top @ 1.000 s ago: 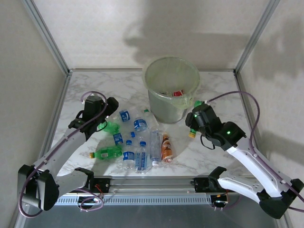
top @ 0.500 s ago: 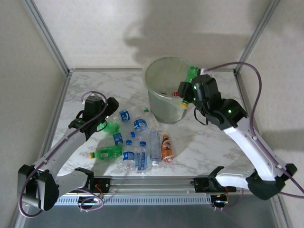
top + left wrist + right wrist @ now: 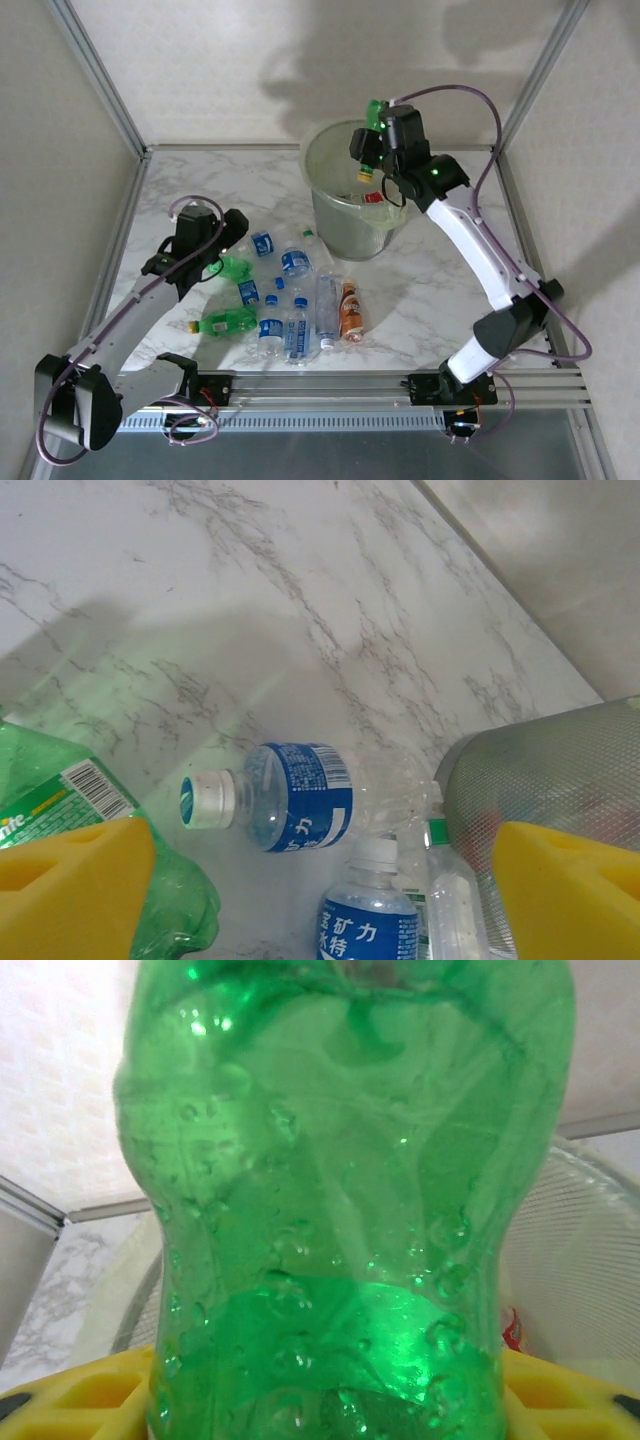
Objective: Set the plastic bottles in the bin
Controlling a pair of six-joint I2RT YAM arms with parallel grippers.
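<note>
Bright, even light from overhead, and the top view is crisp. Broad soft shadows smear the back wall behind the bin [image 3: 345,225], with another on the wall to its right. The tabletop [image 3: 250,185] left of the bin reads pale, no harsh glare.

On the left wrist view, a grey shadow lies on the marble left of the bin, and a faint green tint spills beside the labelled green bottle [image 3: 60,810]. The yellow end effector pads [image 3: 70,890] are soft, out of focus.

On the right wrist view, the close-up green bottle [image 3: 340,1210] glows, backlit, with one hot highlight low down. The bin rim behind it is washed out and blurred.
</note>
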